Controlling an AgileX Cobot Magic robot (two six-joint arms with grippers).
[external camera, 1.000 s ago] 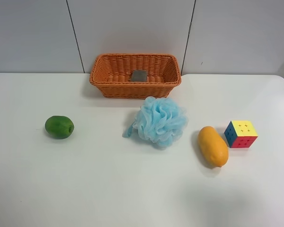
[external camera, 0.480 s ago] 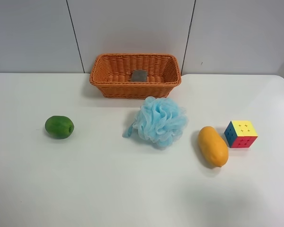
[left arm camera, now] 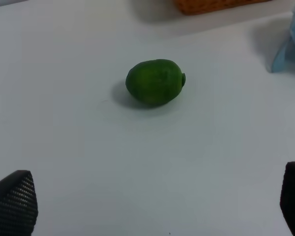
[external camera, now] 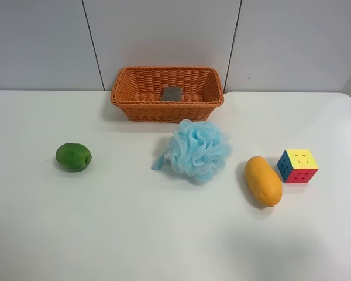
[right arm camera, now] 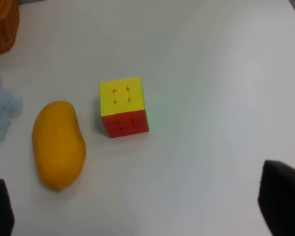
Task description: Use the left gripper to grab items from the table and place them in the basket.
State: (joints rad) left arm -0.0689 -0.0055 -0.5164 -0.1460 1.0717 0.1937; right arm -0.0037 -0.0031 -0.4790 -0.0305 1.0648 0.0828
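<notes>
Plainly no readable writing, left claw (left arm camera: 152, 204) spread above green fruit (left arm camera: 155, 81), grey block (external camera: 171, 93) in basket (external camera: 210, 102), right claw (right arm camera: 142, 206) spread.

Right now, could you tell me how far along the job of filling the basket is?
One item looks done: a grey block lies inside the basket. Nothing is in hand; the left claw is open and empty, with the green fruit on the table ahead of it. Left on the table: the green fruit, blue pouf, mango and puzzle cube.
</notes>
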